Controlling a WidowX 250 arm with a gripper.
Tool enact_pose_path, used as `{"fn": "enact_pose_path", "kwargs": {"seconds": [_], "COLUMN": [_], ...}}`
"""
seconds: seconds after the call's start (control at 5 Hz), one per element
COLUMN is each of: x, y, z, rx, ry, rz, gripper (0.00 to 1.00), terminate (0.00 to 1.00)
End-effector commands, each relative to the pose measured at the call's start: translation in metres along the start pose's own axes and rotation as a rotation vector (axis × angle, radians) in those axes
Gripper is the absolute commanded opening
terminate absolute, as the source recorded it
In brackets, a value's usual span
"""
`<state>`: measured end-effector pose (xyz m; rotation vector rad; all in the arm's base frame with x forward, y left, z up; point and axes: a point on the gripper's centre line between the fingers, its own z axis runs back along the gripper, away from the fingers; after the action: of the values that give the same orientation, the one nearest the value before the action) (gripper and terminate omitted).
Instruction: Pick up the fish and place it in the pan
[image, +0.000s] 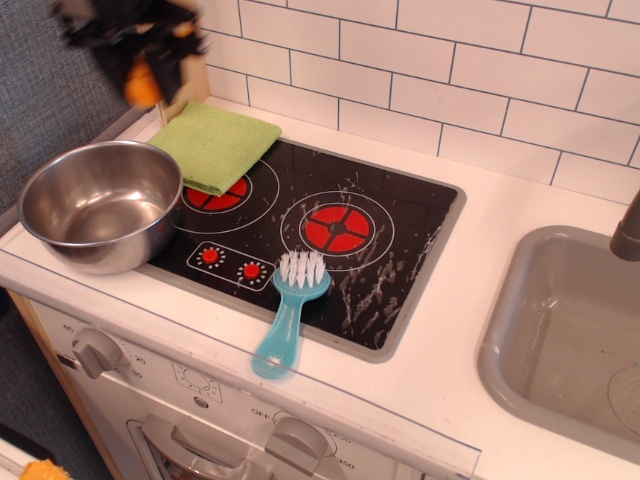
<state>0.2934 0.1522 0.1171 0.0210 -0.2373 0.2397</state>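
Note:
My gripper (140, 75) is at the top left of the view, blurred, high above the counter. It is shut on the orange fish (144, 84), which hangs between its black fingers. The pan (98, 205), a shiny steel bowl, stands empty on the counter's left end, below the gripper and a little to its left.
A green cloth (217, 145) lies on the black stove top's (330, 240) back left corner. A blue-handled brush (290, 312) lies at the stove's front edge. A grey sink (565, 335) is on the right. A white tiled wall runs behind.

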Motion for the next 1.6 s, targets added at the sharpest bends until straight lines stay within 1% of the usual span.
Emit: {"fn": "enact_pose_path", "kwargs": {"seconds": [0.0,0.2,0.4,0.6,0.8,1.0,1.2,1.4], "x": [-0.04,-0.048,-0.048,-0.04,-0.034,-0.031,-0.032,-0.034], "y": [0.039,0.036,0.038,0.038,0.031,0.022,0.016,0.016], "z": [0.022,0.02,0.019,0.018,0.016,0.009,0.0,-0.003], "rx": [-0.021,-0.018,-0.014,-0.036,-0.045,-0.034,-0.003,0.03], "ry": [-0.011,-0.01,-0.005,-0.014,-0.019,0.001,0.029,0.025], "rz": [-0.043,-0.085,-0.086,-0.138,-0.21,-0.27,-0.288,-0.265], "gripper": [0.0,0.0,1.0,1.0,1.0,1.0,1.0,1.0], "terminate": [0.0,0.0,0.0,0.0,0.0,0.0,0.0,0.0]}}
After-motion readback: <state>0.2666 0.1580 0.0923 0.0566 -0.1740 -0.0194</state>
